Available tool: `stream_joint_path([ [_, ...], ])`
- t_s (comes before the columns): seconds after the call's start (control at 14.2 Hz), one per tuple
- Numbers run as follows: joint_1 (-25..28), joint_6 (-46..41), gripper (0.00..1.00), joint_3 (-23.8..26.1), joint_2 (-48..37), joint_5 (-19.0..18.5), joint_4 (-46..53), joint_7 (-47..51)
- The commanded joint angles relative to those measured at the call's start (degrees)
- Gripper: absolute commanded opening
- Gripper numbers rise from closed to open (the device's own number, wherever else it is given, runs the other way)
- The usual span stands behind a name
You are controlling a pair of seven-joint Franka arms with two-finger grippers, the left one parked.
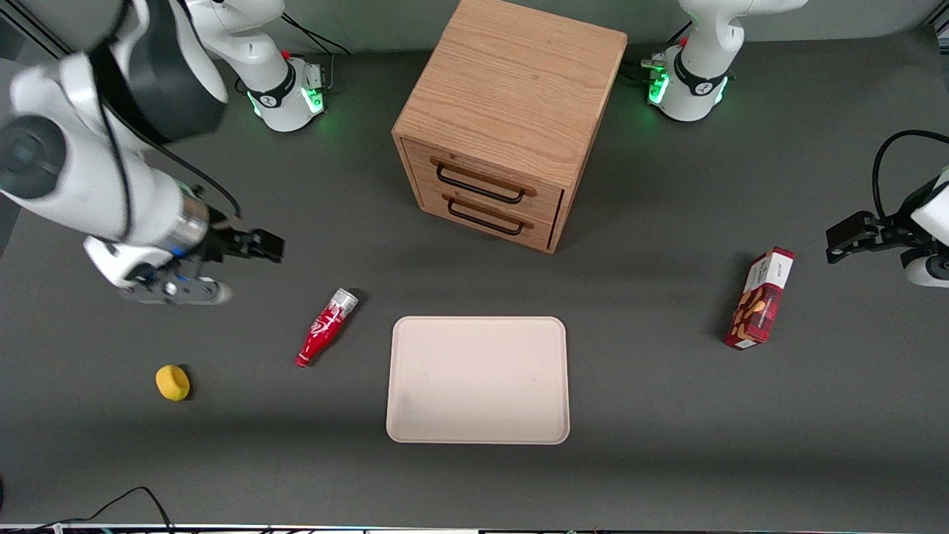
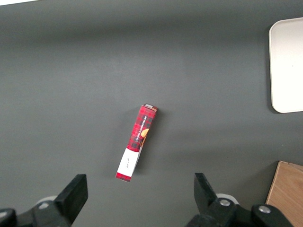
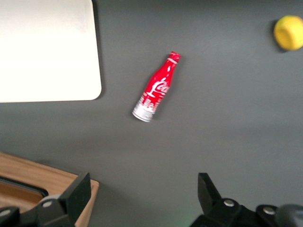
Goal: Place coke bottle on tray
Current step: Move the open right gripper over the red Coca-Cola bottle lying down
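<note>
The coke bottle [image 1: 325, 327] lies on its side on the dark table, slim and red with a white script logo and a silvery end pointing toward the cabinet. It also shows in the right wrist view [image 3: 156, 88]. The cream-beige tray [image 1: 478, 379] lies flat beside it, toward the parked arm's end, with nothing on it; one corner shows in the right wrist view [image 3: 57, 71]. My gripper [image 1: 259, 245] hovers above the table, farther from the front camera than the bottle and apart from it. It is open and empty, with bare table between the jaws [image 3: 142, 189].
A wooden drawer cabinet [image 1: 504, 126] stands at the back middle, both drawers closed. A yellow round object [image 1: 173, 383] lies toward the working arm's end, nearer the front camera. A red-and-white snack box [image 1: 760, 298] lies toward the parked arm's end.
</note>
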Motion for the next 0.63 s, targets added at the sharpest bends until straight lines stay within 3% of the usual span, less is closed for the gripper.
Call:
stream_joint_path([
  [0.0,-0.1,2.7,1.00,0.6,4.9,-0.9,2.5,3.7],
  [0.35,-1.1,19.0,1.00,0.6,3.8,-0.9,-11.2,20.0],
  [0.56,-2.1,29.1,1.00,0.5,0.4,-1.0,-22.4,22.9],
])
